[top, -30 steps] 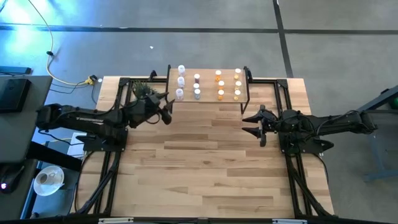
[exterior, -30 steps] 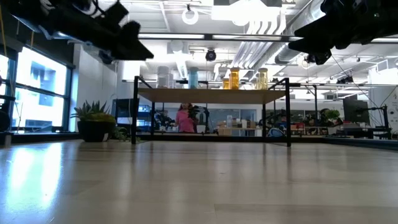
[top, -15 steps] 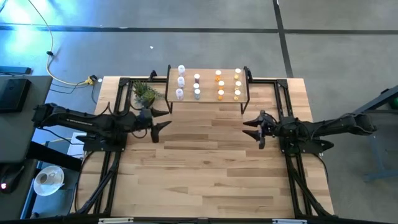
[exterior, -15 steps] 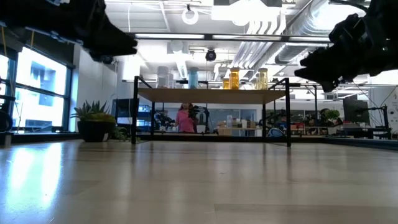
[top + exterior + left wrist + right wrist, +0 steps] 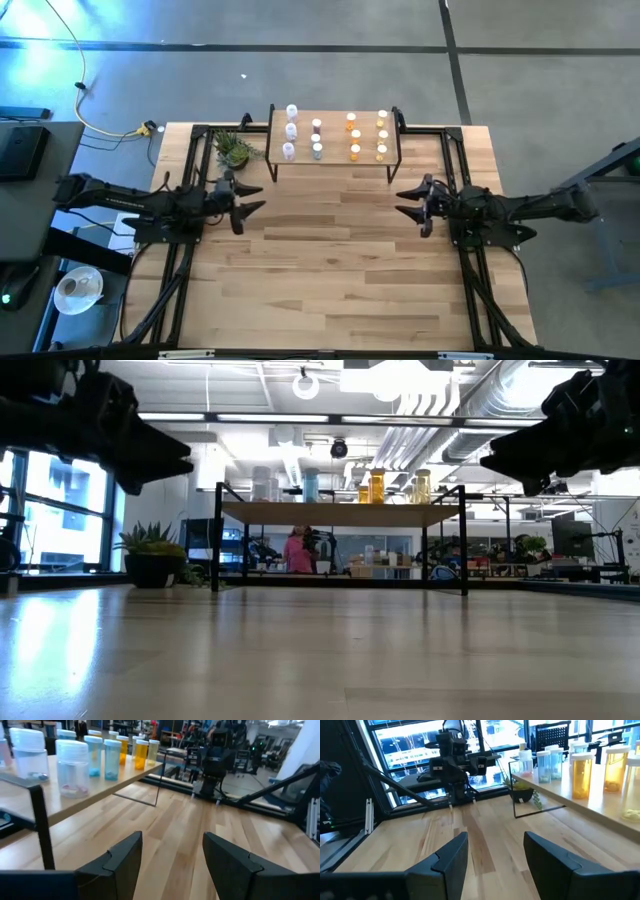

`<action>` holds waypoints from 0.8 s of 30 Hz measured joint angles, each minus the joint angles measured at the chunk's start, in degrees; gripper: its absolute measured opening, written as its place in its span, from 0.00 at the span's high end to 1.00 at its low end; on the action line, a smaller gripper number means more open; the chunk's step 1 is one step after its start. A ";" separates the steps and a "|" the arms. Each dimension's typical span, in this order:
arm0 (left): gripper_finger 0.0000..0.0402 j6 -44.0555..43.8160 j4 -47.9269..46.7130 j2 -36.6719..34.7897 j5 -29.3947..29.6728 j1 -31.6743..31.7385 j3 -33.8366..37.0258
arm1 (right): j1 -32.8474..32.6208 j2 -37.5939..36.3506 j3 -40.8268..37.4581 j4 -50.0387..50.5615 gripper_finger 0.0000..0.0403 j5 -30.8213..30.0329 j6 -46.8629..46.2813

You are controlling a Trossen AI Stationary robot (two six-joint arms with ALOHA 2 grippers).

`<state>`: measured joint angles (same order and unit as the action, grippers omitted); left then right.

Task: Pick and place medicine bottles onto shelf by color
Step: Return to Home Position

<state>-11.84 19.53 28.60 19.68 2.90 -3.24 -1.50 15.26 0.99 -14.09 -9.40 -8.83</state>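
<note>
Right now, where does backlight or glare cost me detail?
Low view: bright ceiling lamps leave the left pincer and right pincer as black silhouettes, and daylight glares off the pale wood-plank tabletop. Right wrist view: bright windows backlight the left arm. High view: even light on the light-wood shelf and its tiny tinted medicine bottles.

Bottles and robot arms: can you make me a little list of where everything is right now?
Shelf: at the table's far edge
Plant: beside the shelf's left end
Medicine bottles: all upright on the shelf, grouped by color, clear and blue leftward, orange and yellow rightward
Left pincer: open, empty, above the table near the plant
Right pincer: open, empty, above the table before the shelf's right end
</note>
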 joint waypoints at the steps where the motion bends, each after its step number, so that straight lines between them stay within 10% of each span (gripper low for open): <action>1: 0.50 0.00 -0.02 -1.15 -0.02 0.00 0.66 | 0.00 -1.08 0.00 1.11 0.54 0.01 -0.12; 24: 0.50 3.02 -16.55 -19.94 -2.89 0.02 2.56 | 0.00 -14.98 5.73 24.60 0.54 -4.17 -1.70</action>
<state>-8.82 2.98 8.67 16.80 2.92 -0.69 -1.50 0.27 6.72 10.51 -13.57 -10.53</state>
